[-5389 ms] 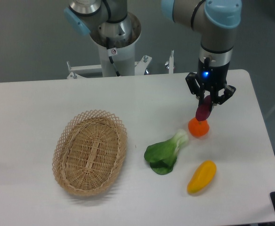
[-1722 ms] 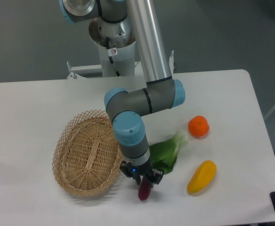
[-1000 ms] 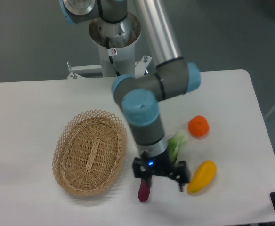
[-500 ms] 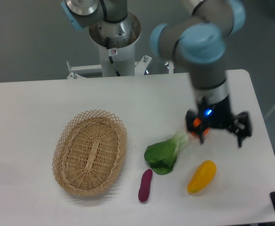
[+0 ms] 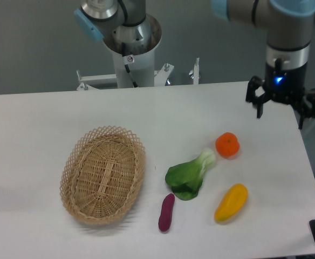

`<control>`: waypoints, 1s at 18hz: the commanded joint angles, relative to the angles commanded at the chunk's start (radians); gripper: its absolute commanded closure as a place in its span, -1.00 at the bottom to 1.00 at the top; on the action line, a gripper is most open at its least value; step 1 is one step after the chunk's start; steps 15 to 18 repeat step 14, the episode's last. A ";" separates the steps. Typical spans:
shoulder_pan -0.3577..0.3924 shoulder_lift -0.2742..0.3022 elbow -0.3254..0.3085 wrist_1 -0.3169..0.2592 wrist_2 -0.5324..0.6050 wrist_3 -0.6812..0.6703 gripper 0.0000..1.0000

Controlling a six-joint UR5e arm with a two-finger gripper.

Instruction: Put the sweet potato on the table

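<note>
The sweet potato (image 5: 166, 212), a slender dark purple tuber, lies on the white table (image 5: 33, 140) near the front, just right of the wicker basket (image 5: 103, 174) and below the leafy green. My gripper (image 5: 279, 110) hangs open and empty over the table's far right side, well away from the sweet potato, with its fingers (image 5: 259, 103) spread wide.
A green bok choy (image 5: 190, 175) lies at the middle. A round orange fruit (image 5: 227, 145) sits right of it, below my gripper. A yellow-orange pepper-like vegetable (image 5: 231, 203) lies at the front right. The robot base (image 5: 130, 48) stands behind the table.
My gripper carried the sweet potato to the table beside the basket, let it go, then opened and moved up and to the far right. The sweet potato stays where it was left.
</note>
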 joint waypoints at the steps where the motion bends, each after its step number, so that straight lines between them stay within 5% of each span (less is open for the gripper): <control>1: 0.000 0.000 0.000 -0.002 -0.001 0.002 -1.00; 18: -0.008 0.003 -0.021 0.007 -0.009 -0.014 -1.00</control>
